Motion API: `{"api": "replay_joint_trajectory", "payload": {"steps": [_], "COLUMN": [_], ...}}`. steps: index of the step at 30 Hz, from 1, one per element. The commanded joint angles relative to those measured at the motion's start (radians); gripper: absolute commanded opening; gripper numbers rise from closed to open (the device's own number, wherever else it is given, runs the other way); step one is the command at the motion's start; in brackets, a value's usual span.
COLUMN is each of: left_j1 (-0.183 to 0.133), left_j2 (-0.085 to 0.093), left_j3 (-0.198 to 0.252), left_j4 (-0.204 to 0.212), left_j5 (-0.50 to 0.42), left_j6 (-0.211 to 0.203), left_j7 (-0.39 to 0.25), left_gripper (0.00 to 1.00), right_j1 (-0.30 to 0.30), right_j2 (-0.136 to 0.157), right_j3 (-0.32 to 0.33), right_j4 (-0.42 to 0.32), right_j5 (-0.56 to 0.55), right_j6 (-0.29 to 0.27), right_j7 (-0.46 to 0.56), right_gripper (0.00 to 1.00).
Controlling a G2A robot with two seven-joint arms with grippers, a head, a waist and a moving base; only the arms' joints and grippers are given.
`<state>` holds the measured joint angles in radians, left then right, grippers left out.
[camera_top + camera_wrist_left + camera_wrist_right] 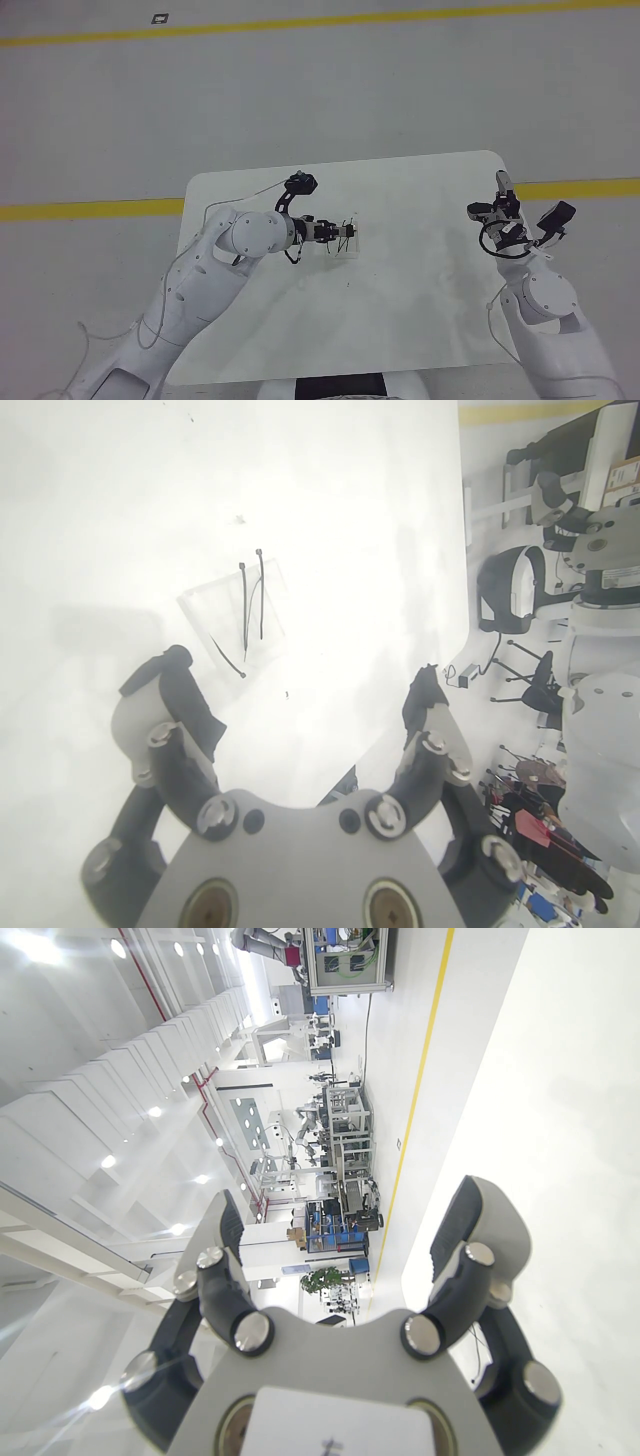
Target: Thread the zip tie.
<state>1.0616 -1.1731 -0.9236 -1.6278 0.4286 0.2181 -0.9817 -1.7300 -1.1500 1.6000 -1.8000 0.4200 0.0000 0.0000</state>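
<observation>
Black zip ties (246,610) lie in a shallow clear tray (272,575) on the white table (420,310); one of them (227,659) hangs over the tray's near edge. My left gripper (300,667) hovers over the tray, open, with nothing between its fingers. In the top view this gripper (333,233) reaches over the tray from the left, above the zip ties (345,236). My right gripper (345,1200) is open and empty, pointing away from the table toward the room. It stands at the table's far right edge (499,183).
A small dark speck (348,284) lies on the table in front of the tray. The tabletop between the tray and the right arm is bare. The table's right edge (462,550) is well to the right of the tray in the left wrist view.
</observation>
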Motion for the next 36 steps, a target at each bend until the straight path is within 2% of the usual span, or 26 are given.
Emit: {"api": "replay_joint_trajectory", "payload": {"steps": [1, 13, 14, 15, 17, 19, 22, 35, 36], "left_j1": [0.000, 0.001, -0.001, -0.008, -0.036, -0.062, -0.085, -0.085, -0.085], "left_j2": [0.000, -0.001, -0.002, -0.005, -0.011, -0.021, -0.031, -0.031, -0.031], "left_j3": [0.000, 0.007, 0.017, 0.026, 0.057, 0.082, 0.097, 0.097, 0.102], "left_j4": [0.000, 0.002, 0.005, 0.011, 0.021, 0.047, 0.082, 0.082, 0.076], "left_j5": [0.000, 0.010, 0.017, 0.019, 0.035, 0.021, 0.016, 0.016, 0.022], "left_j6": [0.000, 0.003, 0.014, 0.042, 0.097, 0.122, 0.122, 0.122, 0.112], "left_j7": [0.000, 0.014, 0.020, 0.012, -0.014, -0.024, 0.001, 0.001, 0.003], "left_gripper": [1.00, 1.00, 1.00, 1.00, 1.00, 1.00, 1.00, 1.00, 1.00], "right_j1": [0.000, 0.000, 0.000, 0.000, 0.000, 0.000, 0.000, 0.000, 0.000], "right_j2": [0.000, 0.000, 0.000, 0.000, 0.000, 0.000, 0.000, 0.000, 0.000], "right_j3": [0.000, 0.000, 0.000, 0.000, 0.000, 0.000, 0.000, 0.000, 0.000], "right_j4": [0.000, 0.000, 0.000, 0.000, 0.000, 0.000, 0.000, 0.000, 0.000], "right_j5": [0.000, 0.000, 0.000, 0.000, 0.000, 0.000, 0.000, 0.000, 0.000], "right_j6": [0.000, 0.000, 0.000, 0.000, 0.000, 0.000, 0.000, 0.000, 0.000], "right_j7": [0.000, 0.000, 0.000, 0.000, 0.000, 0.000, 0.000, 0.000, 0.000], "right_gripper": [1.00, 1.00, 1.00, 1.00, 1.00, 1.00, 1.00, 1.00, 1.00]}}
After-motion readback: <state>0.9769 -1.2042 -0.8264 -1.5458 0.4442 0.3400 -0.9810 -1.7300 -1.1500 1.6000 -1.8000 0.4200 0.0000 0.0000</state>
